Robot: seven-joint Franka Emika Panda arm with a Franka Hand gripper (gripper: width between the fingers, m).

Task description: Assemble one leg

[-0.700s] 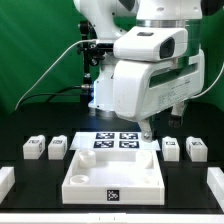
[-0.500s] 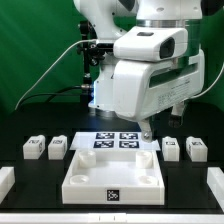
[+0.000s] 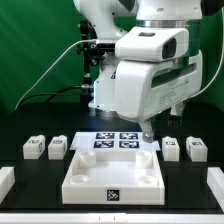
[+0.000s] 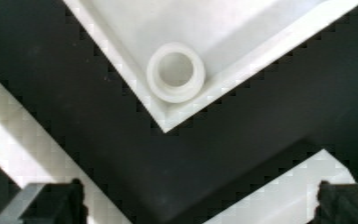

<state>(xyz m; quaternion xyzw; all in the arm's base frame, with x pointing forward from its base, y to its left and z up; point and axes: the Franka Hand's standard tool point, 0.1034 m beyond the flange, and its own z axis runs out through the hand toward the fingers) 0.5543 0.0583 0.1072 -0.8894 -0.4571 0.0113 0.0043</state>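
Four small white legs with tags lie on the black table: two at the exterior view's left (image 3: 34,147) (image 3: 58,148) and two at its right (image 3: 171,147) (image 3: 196,149). The large white square tray-like piece (image 3: 78,186) with raised rim lies in front, in the middle. My gripper (image 3: 148,130) hangs beyond the tray's front right corner, near the white block at the table's front right. In the wrist view the two dark fingertips (image 4: 51,203) stand wide apart with nothing between them, beyond the tray's corner with its round socket (image 4: 174,69). The gripper is open and empty.
The marker board (image 3: 116,141) lies flat behind the tray. White blocks sit at the table's front left edge (image 3: 6,180) and front right edge (image 3: 214,183). The arm's base stands behind, before a green backdrop.
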